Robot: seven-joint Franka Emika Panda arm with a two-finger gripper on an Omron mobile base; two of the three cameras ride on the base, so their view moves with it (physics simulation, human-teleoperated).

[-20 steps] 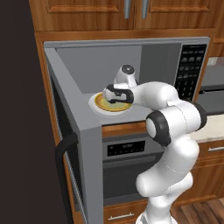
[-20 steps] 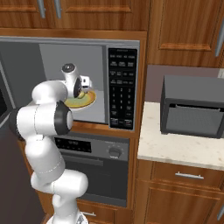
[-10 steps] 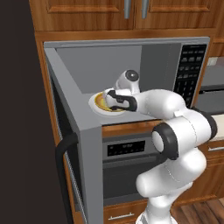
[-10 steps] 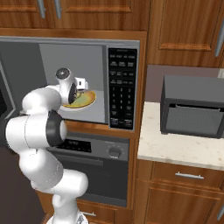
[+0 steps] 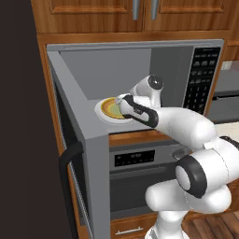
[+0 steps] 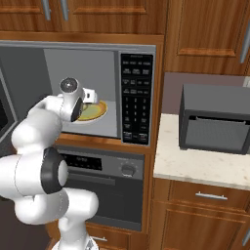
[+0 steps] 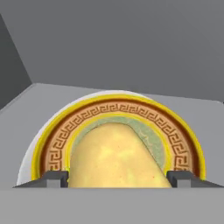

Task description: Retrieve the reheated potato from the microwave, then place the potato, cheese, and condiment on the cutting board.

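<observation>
Left base view: the arm reaches into the open microwave point(image 5: 140, 88), its end effector point(image 5: 122, 105) over the patterned plate point(image 5: 103, 111).

Right base view: the wrist blocks only the left part of that plate.

Hand view: the potato point(image 7: 117, 158) is clamped between the fingertips point(image 7: 53, 178), over the plate. Retrieval is in hand; next, I judge, carry the potato out of the microwave.
</observation>
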